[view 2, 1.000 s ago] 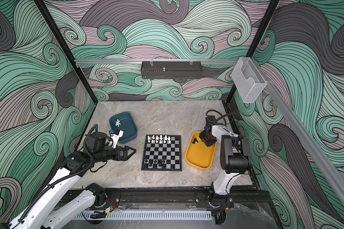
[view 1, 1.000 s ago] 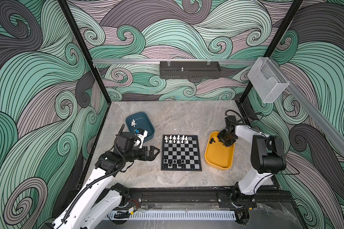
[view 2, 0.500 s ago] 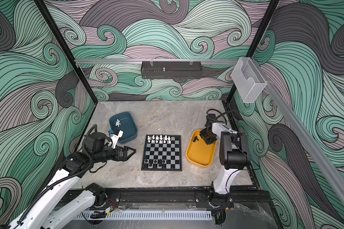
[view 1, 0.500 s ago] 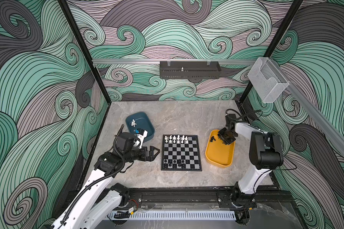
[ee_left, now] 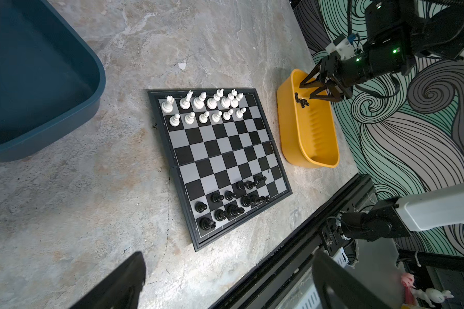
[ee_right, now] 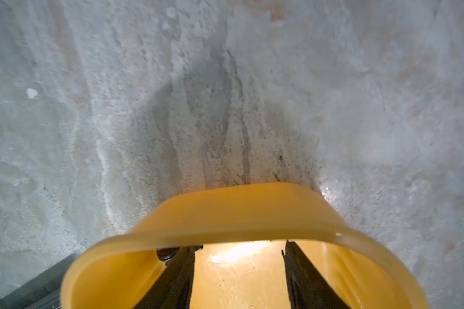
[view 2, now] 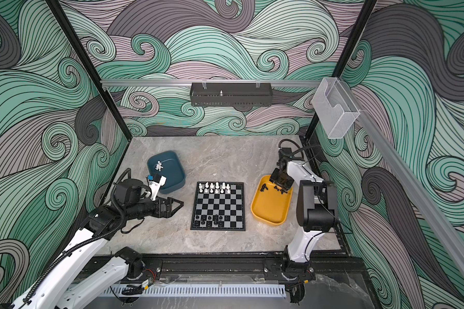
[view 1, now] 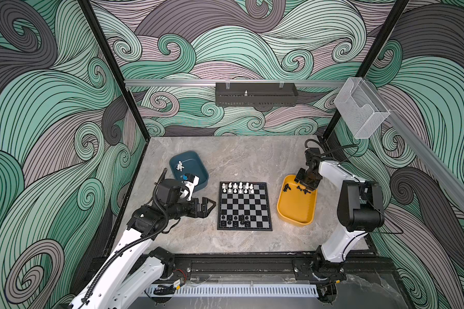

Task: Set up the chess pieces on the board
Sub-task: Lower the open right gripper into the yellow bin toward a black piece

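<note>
Swirling teal, grey and mauve wave wallpaper covered the walls of a booth enclosing a grey marbled tabletop (view 1: 239, 157). A black rack (view 1: 256, 94) hung on the far wall, and a clear plastic bin (view 1: 360, 107) was fixed to a rail on the right. At the middle of the table the board (view 1: 244, 206) lay flat, small and square, checked in black and silver. White chess pieces (view 1: 237, 187) stood upright in its two far rows, gathered toward the left side. Black chess pieces (view 1: 235, 220) stood in its two near rows, also toward the left. Left of the board and farther back sat a teal tray (view 1: 196, 166), with a small clump of white pieces (view 1: 180, 166) lying near its far left corner. Just beside the board on the right, not touching it, sat a yellow tray (view 1: 296, 211), with a few black pieces (view 1: 287, 187) scattered at its far end. The left gripper (view 1: 211, 208) hovered over bare table near the board's left edge, pointing at the board, jaws spread wide and empty. The right gripper (view 1: 307, 184) reached down into the far end of the yellow tray. The right wrist view showed its two black fingers (ee_right: 180, 273) parted, with only the tray floor between them, gripping nothing.
</note>
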Robot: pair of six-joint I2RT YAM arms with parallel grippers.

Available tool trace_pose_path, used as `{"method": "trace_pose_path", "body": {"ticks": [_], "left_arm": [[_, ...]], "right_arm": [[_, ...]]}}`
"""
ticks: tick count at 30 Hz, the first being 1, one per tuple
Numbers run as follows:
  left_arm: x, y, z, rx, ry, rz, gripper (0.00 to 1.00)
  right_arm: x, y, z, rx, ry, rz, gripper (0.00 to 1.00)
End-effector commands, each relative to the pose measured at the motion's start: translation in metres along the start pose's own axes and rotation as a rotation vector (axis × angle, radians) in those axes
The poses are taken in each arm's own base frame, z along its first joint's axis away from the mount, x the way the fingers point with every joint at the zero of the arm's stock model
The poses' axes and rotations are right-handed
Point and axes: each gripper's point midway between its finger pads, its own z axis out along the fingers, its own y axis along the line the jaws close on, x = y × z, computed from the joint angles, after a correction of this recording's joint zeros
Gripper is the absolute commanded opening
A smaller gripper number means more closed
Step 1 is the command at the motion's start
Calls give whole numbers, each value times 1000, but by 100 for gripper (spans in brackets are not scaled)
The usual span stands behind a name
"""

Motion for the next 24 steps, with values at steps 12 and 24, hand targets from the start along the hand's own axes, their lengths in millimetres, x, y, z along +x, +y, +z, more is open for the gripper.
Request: {"method": "trace_pose_path", "body": {"ticks": [12,24], "left_arm": [[-3,-2,-1,13,-12,0,99],[-4,-3,-3,14,-19,4,99]], "right_arm": [[-2,25,39,-83,83,-198,58],[22,39,39,-191,163,-158,55]]}}
